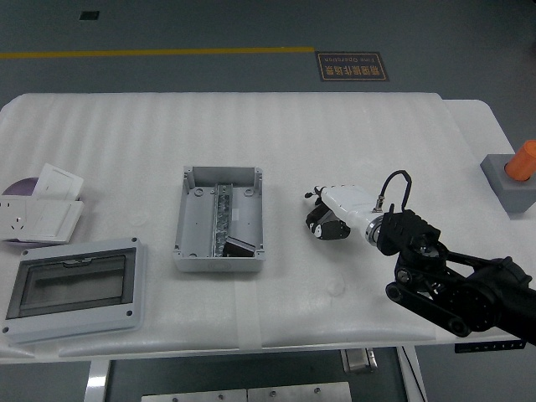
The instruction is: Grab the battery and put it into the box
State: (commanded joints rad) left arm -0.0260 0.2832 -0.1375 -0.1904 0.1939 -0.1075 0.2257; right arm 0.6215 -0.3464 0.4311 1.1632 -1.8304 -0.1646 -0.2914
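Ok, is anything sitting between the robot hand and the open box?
Nothing visible. The stretch of table between the right robot hand and the box is bare. Inside the box, a metal rail runs down the middle and a small dark part sits at its near end.

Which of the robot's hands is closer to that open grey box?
The right hand; it sits just right of the grey box, fingers curled. The left hand is not in view.

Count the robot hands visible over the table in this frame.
1. The right hand reaches in from the lower right and sits on the table right of the open box, fingers curled. The left hand is out of view.
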